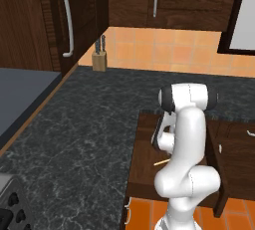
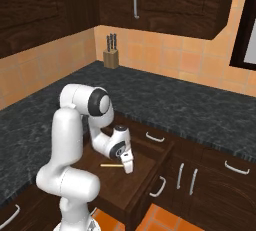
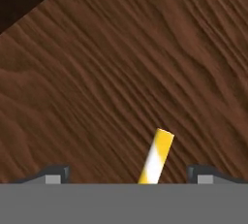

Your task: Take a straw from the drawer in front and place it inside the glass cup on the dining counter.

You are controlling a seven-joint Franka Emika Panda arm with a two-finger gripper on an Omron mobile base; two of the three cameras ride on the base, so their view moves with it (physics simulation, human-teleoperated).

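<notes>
The drawer stands pulled out below the black worktop, its brown wooden floor bare except for the straw. The straw lies flat on that floor as a thin yellow stick. My gripper reaches down into the drawer at the straw's right end. In the hand view the gripper is open, its fingertips wide apart, and the yellow-and-white straw end rises between them, nearer the right tip, touching neither. The glass cup and the dining counter are out of view.
The black speckled worktop wraps the corner around the drawer. A knife block stands at the tiled back wall. Dark wall cabinets hang overhead. Shut drawers and doors with silver handles lie to the right; a stove sits lower left.
</notes>
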